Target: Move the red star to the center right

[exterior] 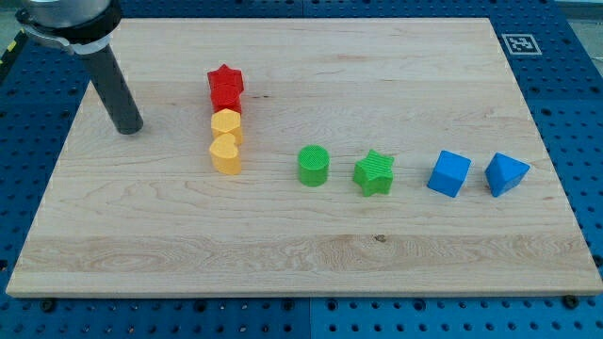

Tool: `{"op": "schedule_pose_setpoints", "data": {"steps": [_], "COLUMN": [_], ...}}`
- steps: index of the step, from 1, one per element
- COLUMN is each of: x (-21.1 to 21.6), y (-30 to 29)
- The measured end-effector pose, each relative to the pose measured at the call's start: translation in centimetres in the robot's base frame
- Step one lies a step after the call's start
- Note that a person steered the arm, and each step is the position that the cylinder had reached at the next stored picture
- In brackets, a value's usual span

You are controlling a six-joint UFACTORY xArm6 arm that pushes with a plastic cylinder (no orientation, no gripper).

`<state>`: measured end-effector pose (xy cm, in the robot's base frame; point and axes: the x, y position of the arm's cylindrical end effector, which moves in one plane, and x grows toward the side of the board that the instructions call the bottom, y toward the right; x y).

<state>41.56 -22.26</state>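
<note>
The red star [225, 81] sits at the view's upper left of the wooden board [301, 254]. Right below it a second red block [226, 101], shape unclear, touches it, then a yellow hexagon-like block [226, 123] and a yellow heart [225, 153], all in one column. My tip [128, 128] rests on the board to the left of this column, well apart from the red star, at about the height of the yellow hexagon-like block.
A green cylinder [314, 166] and a green star [374, 173] stand near the board's middle. A blue cube [448, 174] and a blue angular block [506, 174] stand at the centre right. A fiducial tag [519, 43] lies off the top right corner.
</note>
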Motion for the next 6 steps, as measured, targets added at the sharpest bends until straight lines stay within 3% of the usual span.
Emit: {"op": "schedule_pose_setpoints", "data": {"steps": [3, 5, 6], "x": [0.2, -7.6, -7.6], "y": [1.5, 6.7, 7.2]}}
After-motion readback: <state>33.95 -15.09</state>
